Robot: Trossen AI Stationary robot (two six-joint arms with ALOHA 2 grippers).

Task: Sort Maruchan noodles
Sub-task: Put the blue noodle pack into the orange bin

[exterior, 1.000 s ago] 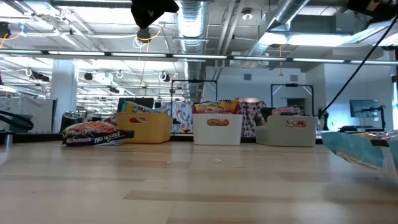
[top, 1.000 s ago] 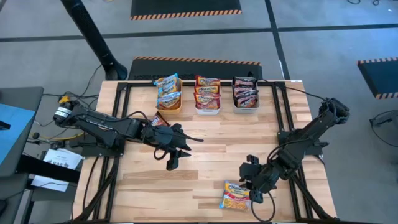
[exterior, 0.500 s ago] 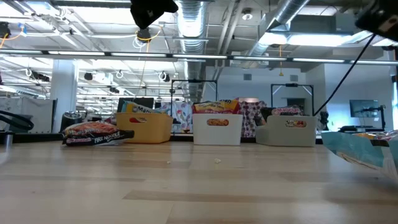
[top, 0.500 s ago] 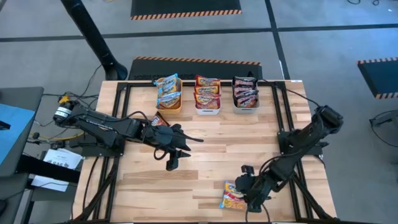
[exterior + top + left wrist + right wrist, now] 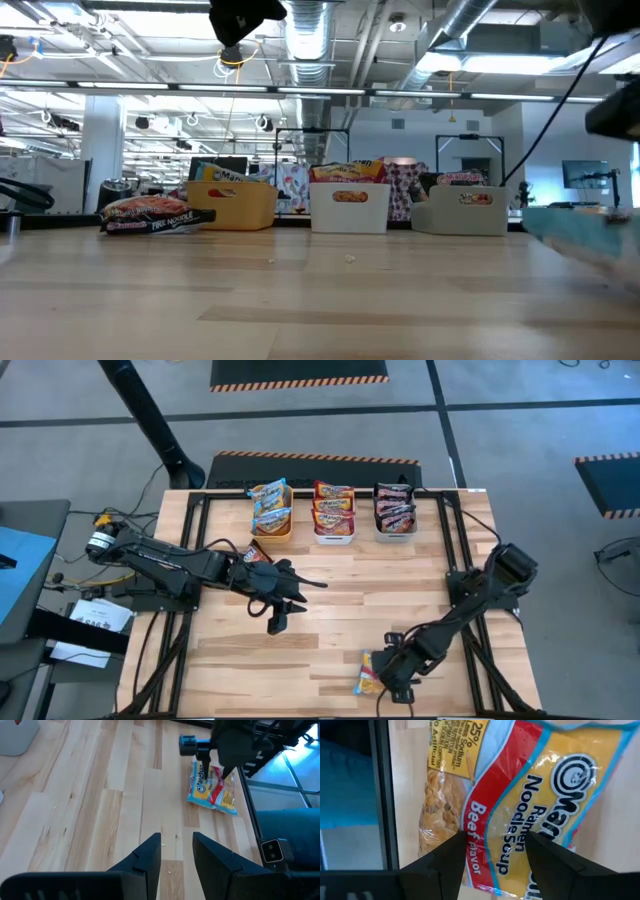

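Observation:
A yellow-and-blue Maruchan noodles packet (image 5: 368,672) lies flat on the table by its near edge. My right gripper (image 5: 392,680) is directly over it, pointing steeply down and open. One finger (image 5: 442,862) and the other (image 5: 552,862) stand over the packet's printed face (image 5: 520,815). My left gripper (image 5: 293,604) hovers open above the table's middle, nothing between its fingers (image 5: 176,845). A dark red-black packet (image 5: 258,553) lies flat on the table beside the left arm. My right gripper comes at the yellow-and-blue packet from above, its fingers spread across the packet's middle (image 5: 495,835). The packet lies flat on the table. Whether the fingertips touch the wrapper, I cannot tell.
Along the far edge stand an orange bin (image 5: 272,510), a white bin (image 5: 334,515) and a grey bin (image 5: 396,510), each holding packets. Bare wood lies between the bins and the near packet. A black frame rail (image 5: 382,795) runs close beside the packet.
My right gripper has come down toward the yellow-and-blue packet and the table's near edge, tipping to point more steeply downward. It now covers most of the packet in the high view.

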